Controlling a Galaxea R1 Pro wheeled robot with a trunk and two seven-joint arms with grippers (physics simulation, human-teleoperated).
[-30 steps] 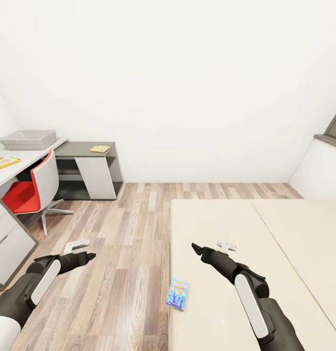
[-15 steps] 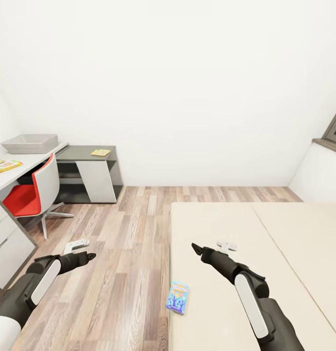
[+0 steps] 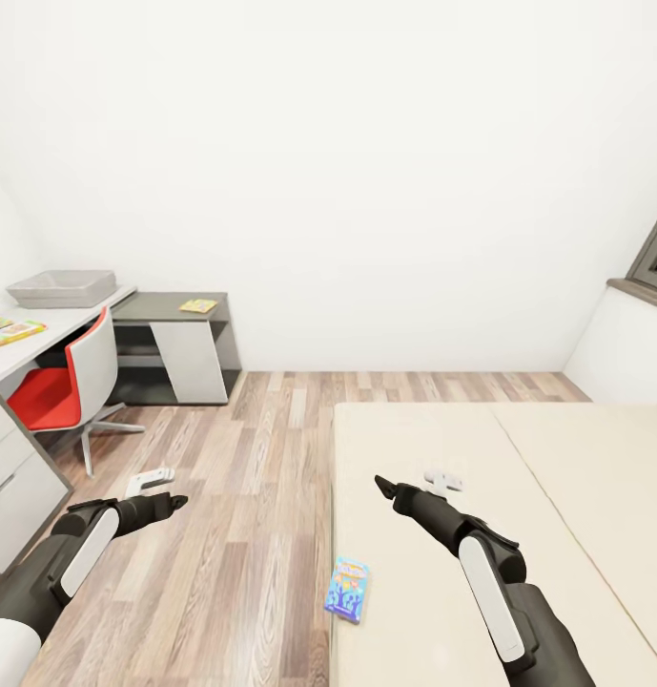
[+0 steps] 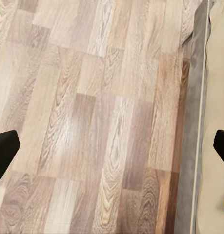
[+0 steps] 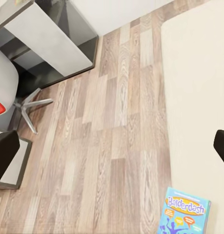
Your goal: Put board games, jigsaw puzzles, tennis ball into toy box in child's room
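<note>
Change: the whole head view has shifted since a second ago; desk and bin sit lower in the frame and more bare wall shows above. That is the camera tilting, not the things moving. Both arms hold the same pose.
Left gripper (image 3: 178, 499): lower left of frame, over the wood floor (image 3: 252, 496); fingers spread wide in its wrist view, nothing between them.
Right gripper (image 3: 379, 482): lower centre, over the bed (image 3: 557, 496); fingers likewise wide apart, empty.
Blue board game (image 3: 347, 590): lower centre, lying at the bed's left edge, corner overhanging the floor; the cover reads "Balderdash" in the right wrist view.
Toy box (image 3: 61, 287): upper left, on the table (image 3: 51, 329).
Long board game (image 3: 11, 334): far left edge, on the table, near the toy box.
Yellow item (image 3: 198, 305): on the lower dark side section of the desk; too small to tell game from puzzle.
Red chair (image 3: 66, 382): drawn up at the table.
White object (image 3: 443, 479): part of the right arm's own wrist, not a thing on the bed.
Task standing: by my reading nothing is collected; the blue game is the nearest pick.
</note>
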